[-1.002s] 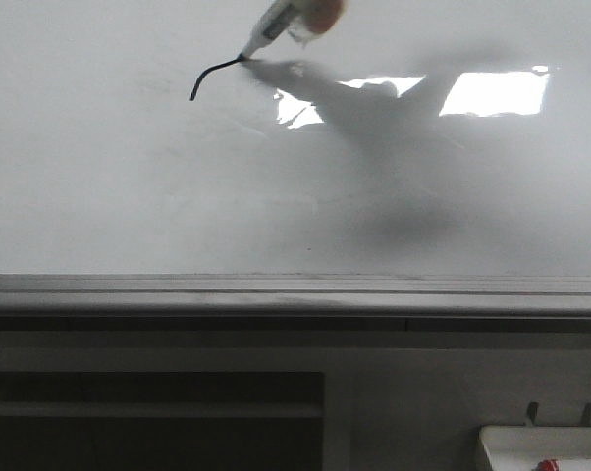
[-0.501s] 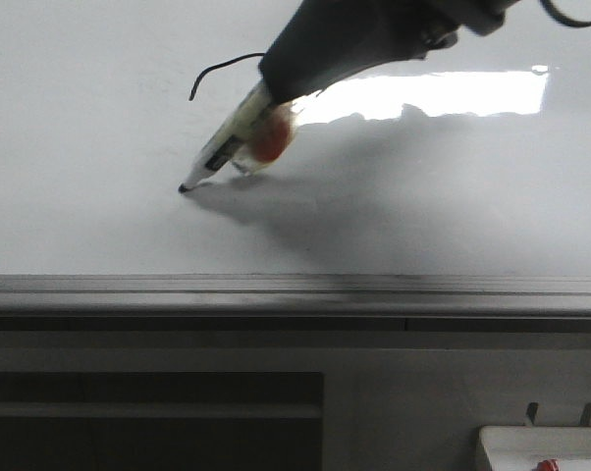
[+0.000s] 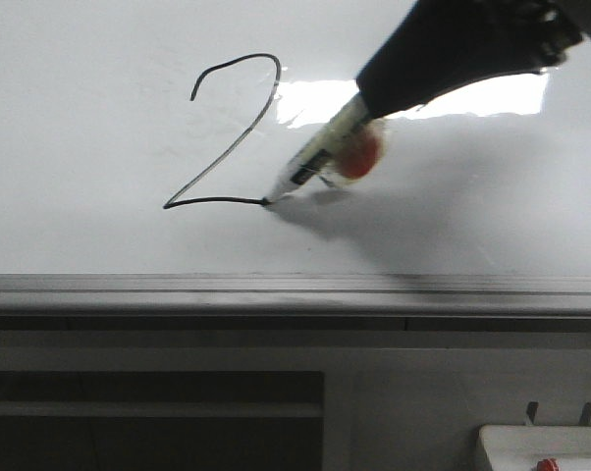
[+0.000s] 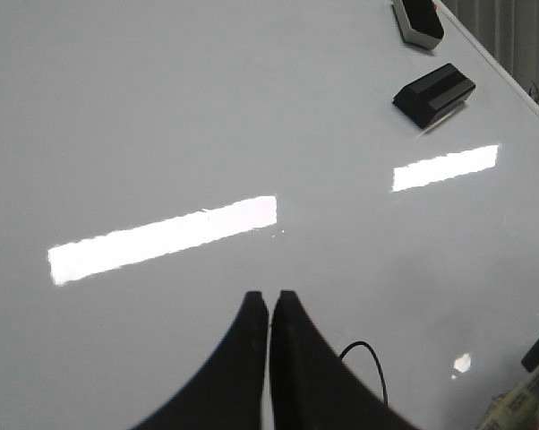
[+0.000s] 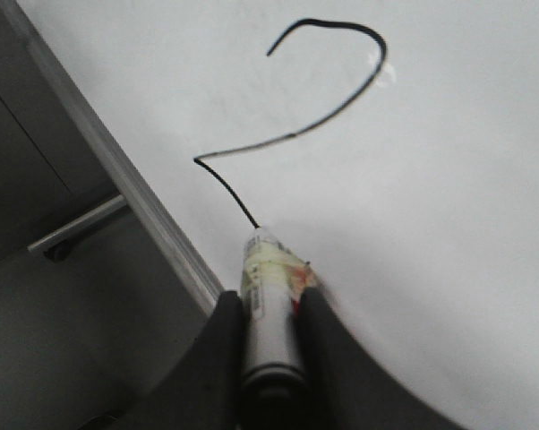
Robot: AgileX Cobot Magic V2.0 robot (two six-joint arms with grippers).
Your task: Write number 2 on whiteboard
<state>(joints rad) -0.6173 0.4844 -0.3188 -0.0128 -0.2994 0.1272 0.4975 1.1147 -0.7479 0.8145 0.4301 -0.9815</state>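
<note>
1. On the left of the board [image 3: 99, 147], the 2 [image 3: 227, 137] now shows its curved top, long diagonal and most of a flat base — a second ago only a short hook of ink stood there, and half a second ago the tip was low at the diagonal's foot.
2. At centre, the marker [image 3: 315, 167] touches the board at the right end of the base stroke, its tip on the line; the digit looks all but finished, with perhaps only a short run of base and a lift-off left.
3. To the right, the right gripper [image 5: 269, 313] is clenched on the marker barrel, fingers on either side of it, as the right wrist view shows.
4. The left gripper [image 4: 269, 309] hangs over bare board with its fingers pressed together, grasping nothing — two dark blocks [image 4: 433, 92] lie well apart from it.
5. Hard to make out: the arm's upper part is cut off at the frame edge, the red blob beside the marker is blurred, and the white tray [image 3: 541, 446] at lower right is only partly in view.
</note>
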